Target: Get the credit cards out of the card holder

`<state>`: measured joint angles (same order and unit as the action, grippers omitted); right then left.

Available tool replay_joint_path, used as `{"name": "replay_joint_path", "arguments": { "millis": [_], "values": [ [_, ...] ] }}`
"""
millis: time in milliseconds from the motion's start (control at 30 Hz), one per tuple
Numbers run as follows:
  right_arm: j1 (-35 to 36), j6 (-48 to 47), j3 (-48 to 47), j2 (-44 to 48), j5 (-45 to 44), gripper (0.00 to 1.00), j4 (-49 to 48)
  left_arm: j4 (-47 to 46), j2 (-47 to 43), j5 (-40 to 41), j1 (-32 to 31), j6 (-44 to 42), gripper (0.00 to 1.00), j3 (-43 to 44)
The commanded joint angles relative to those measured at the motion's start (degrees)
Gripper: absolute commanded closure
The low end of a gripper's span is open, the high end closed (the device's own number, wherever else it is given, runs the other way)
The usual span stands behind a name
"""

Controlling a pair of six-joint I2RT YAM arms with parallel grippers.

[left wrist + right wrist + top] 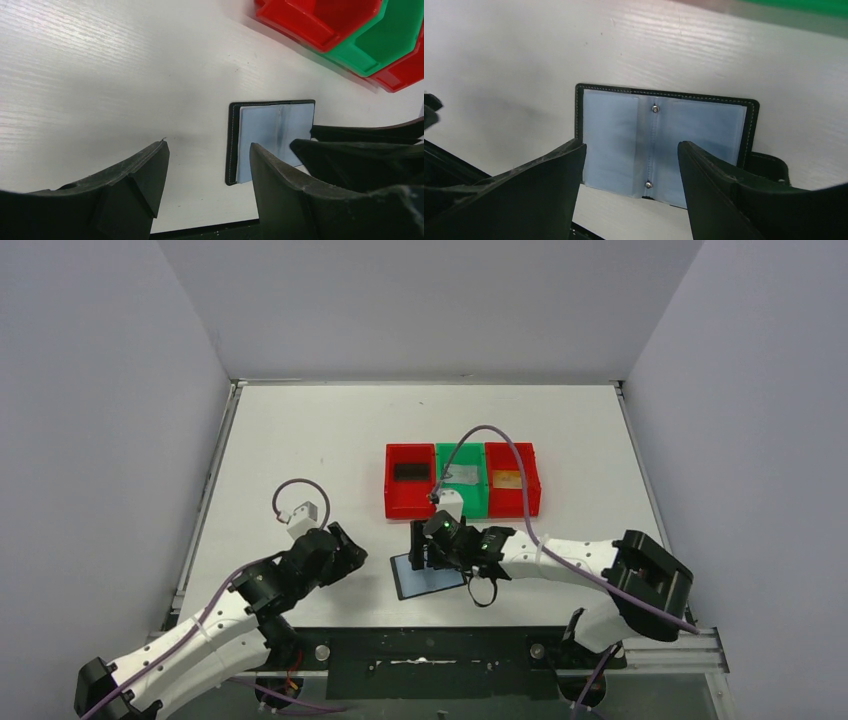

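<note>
**A:** Where did the card holder (664,135) lie?

**B:** Spread open and flat on the table (300,440), close to its near edge, between the two arms. Its grey-blue sleeves faced up.

**A:** And the pincers?

**B:** The right gripper (631,150) hung directly over the holder with its jaws wide, one finger to each side of the riveted spine, and held nothing. The left gripper (210,150) was also wide and empty, above bare table just beside the holder's left edge.

**A:** Was any card left inside?

**B:** I couldn't tell, since the sleeves were glossy and pale. If there was one, I'd judge the right move was to come down at a sleeve's open edge and nip only the card, while the left arm pinned the black border so the holder didn't lift.

**A:** What else was around?

**B:** Behind it stood a row of bins touching one another: a red bin (390,502), a green bin (472,448) and a second red one (535,485), each with something flat in it. The holder's closing strap (769,167) stuck out under the right finger and could snag. The right arm's purple cable (480,432) arched over the green bin.
</note>
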<state>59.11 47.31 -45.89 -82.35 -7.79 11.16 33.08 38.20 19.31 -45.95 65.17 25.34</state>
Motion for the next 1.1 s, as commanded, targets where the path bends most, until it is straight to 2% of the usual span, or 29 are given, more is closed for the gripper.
{"name": "replay_joint_path", "arguments": {
  "millis": [0,267,633,867,1067],
  "values": [
    [2.3,2.0,-3.6,-4.7,-1.6,0.31,0.8,-2.2,-2.5,3.0,0.4,2.1,0.40,2.3],
    [5.2,-0.8,-11.9,-13.0,-2.9,0.31,6.5,-0.9,-6.2,3.6,0.5,3.8,0.40,1.2],
    [5.9,-1.7,-15.1,-18.0,-1.7,0.32,9.5,-1.3,-6.7,3.1,0.6,4.5,0.40,0.6],
    [5.8,-0.6,-15.8,-18.8,-3.2,0.44,11.5,-1.9,-5.8,2.5,0.6,4.4,0.40,0.5],
    [3.9,-0.7,-12.1,-16.1,0.6,0.68,6.5,-3.3,-5.1,1.4,0.6,4.3,0.40,0.0]
  ]
}}
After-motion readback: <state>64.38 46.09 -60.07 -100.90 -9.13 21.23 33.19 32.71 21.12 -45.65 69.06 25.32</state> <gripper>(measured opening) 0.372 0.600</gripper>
